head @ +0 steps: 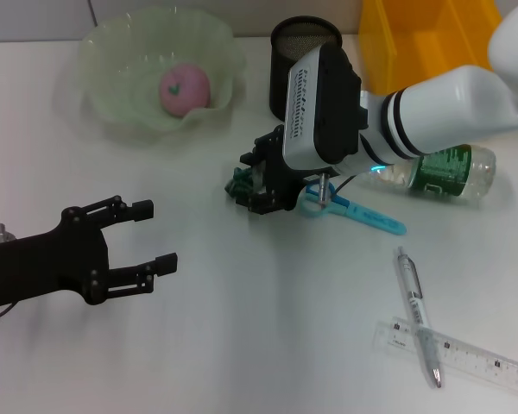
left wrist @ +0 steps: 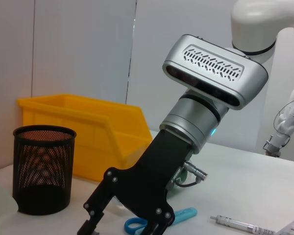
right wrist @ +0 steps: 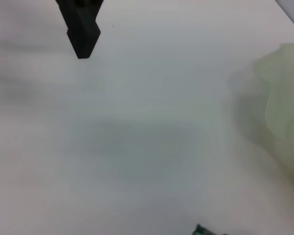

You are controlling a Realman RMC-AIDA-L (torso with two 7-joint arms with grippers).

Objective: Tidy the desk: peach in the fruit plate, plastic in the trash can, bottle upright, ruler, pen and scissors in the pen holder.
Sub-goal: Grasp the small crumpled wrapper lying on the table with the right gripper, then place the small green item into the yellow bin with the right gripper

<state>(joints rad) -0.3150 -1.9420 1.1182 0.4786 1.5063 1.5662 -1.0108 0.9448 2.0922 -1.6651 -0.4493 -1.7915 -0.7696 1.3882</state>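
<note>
Head view shows a white table (head: 242, 345) with a pale wall behind. The peach (head: 184, 88) lies in the green fruit plate (head: 104, 52). The right claw (head: 257, 185) hovers low beside the blue scissors (head: 354, 211), part open around a green scrap of plastic (head: 239, 181). The bottle (head: 440, 172) lies on its side near the black pen holder (head: 285, 52) and yellow bin (head: 414, 34). Pen (head: 414, 310) crosses ruler (head: 483, 358). The left claw (head: 147, 237) rests apart.
</note>
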